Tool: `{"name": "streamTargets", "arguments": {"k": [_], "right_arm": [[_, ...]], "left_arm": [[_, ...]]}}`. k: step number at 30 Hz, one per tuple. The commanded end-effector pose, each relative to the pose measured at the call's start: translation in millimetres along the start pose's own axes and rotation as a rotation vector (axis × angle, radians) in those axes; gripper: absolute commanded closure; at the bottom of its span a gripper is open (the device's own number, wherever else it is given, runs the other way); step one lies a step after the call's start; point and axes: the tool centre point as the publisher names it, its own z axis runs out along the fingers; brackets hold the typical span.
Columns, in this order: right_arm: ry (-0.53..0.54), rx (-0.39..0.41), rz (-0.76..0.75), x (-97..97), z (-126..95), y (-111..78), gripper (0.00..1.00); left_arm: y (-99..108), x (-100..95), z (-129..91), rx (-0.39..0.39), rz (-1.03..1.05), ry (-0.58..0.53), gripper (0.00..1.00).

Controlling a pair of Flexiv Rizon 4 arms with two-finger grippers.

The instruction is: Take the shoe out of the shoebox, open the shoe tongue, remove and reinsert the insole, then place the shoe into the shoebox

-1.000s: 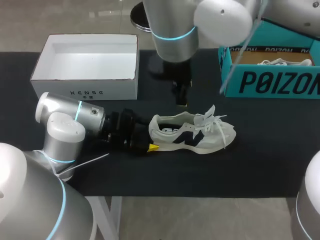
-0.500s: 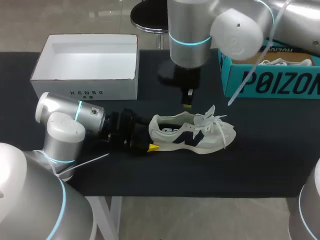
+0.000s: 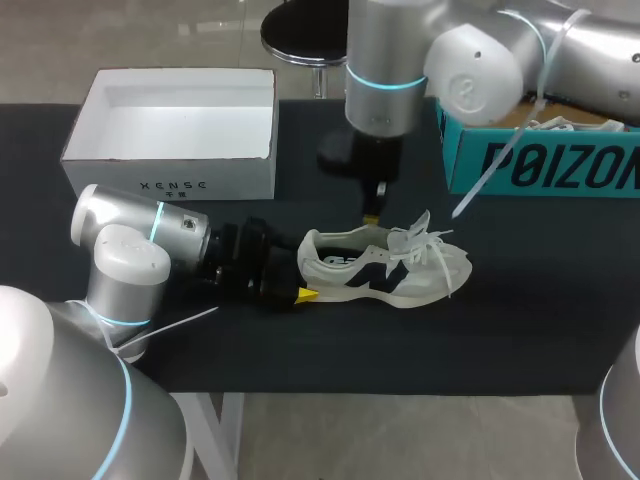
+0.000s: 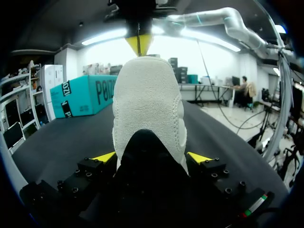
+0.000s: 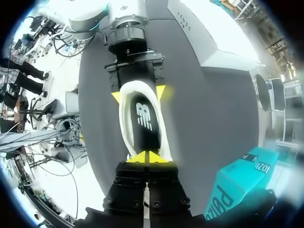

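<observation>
My L gripper clamps the shoe by the heel, one tip each side. R gripper hangs just over the shoe's opening, tips pressed together, holding nothing. Shoe sits upright on the table, btw white box & teal shoebox.

The cream shoe with a navy logo stands upright on its sole, toe rightward; the white shoebox sits open behind.

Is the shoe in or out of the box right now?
Out. The shoe stands upright on the table, in front of the white box, its heel clamped in the left claw.
</observation>
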Motion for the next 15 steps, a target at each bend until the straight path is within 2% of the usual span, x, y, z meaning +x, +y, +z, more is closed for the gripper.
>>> {"name": "streamTargets", "arguments": {"k": [1, 9, 15], "right_arm": [[0.025, 0.004, -0.009, 0.5, 12, 5.6, 1.00], [0.075, 0.008, -0.011, 6.3, 31, -0.5, 1.00], [0.100, 0.013, -0.008, 3.8, 43, -6.5, 1.00]], "left_arm": [[2, 0.8, 1, -0.003, 0.000, 0.000, 1.00], [2, 0.8, 1, -0.003, 0.000, 0.000, 1.00], [2, 0.8, 1, -0.003, 0.000, 0.000, 1.00]]}}
